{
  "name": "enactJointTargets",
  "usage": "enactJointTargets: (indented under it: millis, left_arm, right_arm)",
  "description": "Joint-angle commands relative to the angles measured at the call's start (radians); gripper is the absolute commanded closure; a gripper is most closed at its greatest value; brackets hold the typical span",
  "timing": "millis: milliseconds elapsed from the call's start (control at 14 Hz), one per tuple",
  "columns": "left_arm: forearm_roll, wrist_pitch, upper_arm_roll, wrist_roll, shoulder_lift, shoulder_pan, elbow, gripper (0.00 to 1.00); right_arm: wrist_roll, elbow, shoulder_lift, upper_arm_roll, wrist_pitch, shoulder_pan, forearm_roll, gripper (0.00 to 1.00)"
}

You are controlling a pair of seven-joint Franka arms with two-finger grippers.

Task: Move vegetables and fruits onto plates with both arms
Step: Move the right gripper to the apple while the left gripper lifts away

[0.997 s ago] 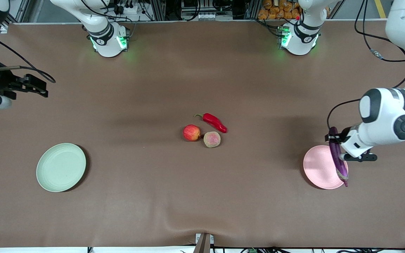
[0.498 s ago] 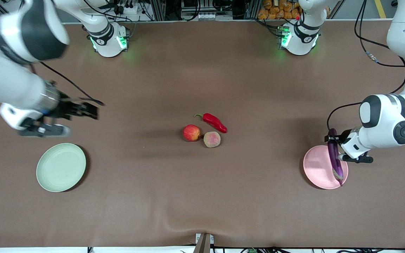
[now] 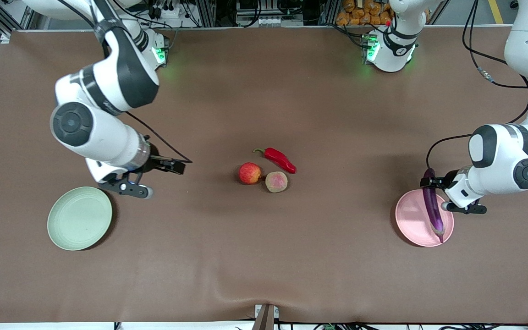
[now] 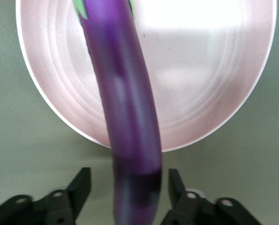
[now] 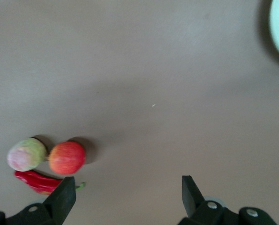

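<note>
The eggplant (image 3: pixel 431 205) lies lengthwise on the pink plate (image 3: pixel 410 224) at the right edge of the front view, its upper end sticking out past the plate's rim between the fingers of the left gripper (image 3: pixel 430 182). In the left wrist view the eggplant (image 4: pixel 128 108) runs up the middle of the frame across the pink plate (image 4: pixel 214 84), and the two black fingers (image 4: pixel 81 185) stand visibly apart from its sides: the claw is open, with gaps on both sides.

At the frame's center the red chili pepper (image 3: pixel 279 159), the apple (image 3: pixel 250 173) and the peach-like ball (image 3: pixel 276 182) lie clustered; apple and ball sit just beside each other.

The green plate (image 3: pixel 79 218) sits at lower left. The right gripper (image 3: pixel 175 165) hangs above the bare tablecloth (image 3: pixel 264 256) between that plate and the cluster, jaws spread wide, holding nothing.

Small lettering on the arm links is too small to read.
</note>
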Motion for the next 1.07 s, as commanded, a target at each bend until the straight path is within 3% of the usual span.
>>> enactJointTargets:
  millis: [0,214,356,712,997]
  left_arm:
    - [-0.029,-0.017,-0.022,0.005,-0.048,0.007,0.012,0.00]
    - [-0.088,-0.175,-0.075,-0.058,-0.083,0.007,0.081,0.00]
    - [-0.105,-0.270,-0.136,-0.196,-0.086,0.007,0.107,0.00]
    - [-0.105,-0.277,-0.239,-0.437,-0.082,-0.004,0.106,0.00]
    - [-0.101,-0.237,-0.247,-0.538,-0.076,-0.069,0.092,0.00]
  right_arm:
    - [0.132,0.015,0.060,-0.007,0.035,0.005,0.138,0.00]
    - [0.241,0.008,0.140,-0.008,0.084,0.000,0.255,0.00]
    - [0.357,0.008,0.194,-0.007,0.165,0.016,0.257,0.00]
    - [0.519,0.009,0.330,-0.007,0.404,0.101,0.266,0.00]
    - [0.563,0.009,0.364,-0.008,0.458,0.167,0.297,0.00]
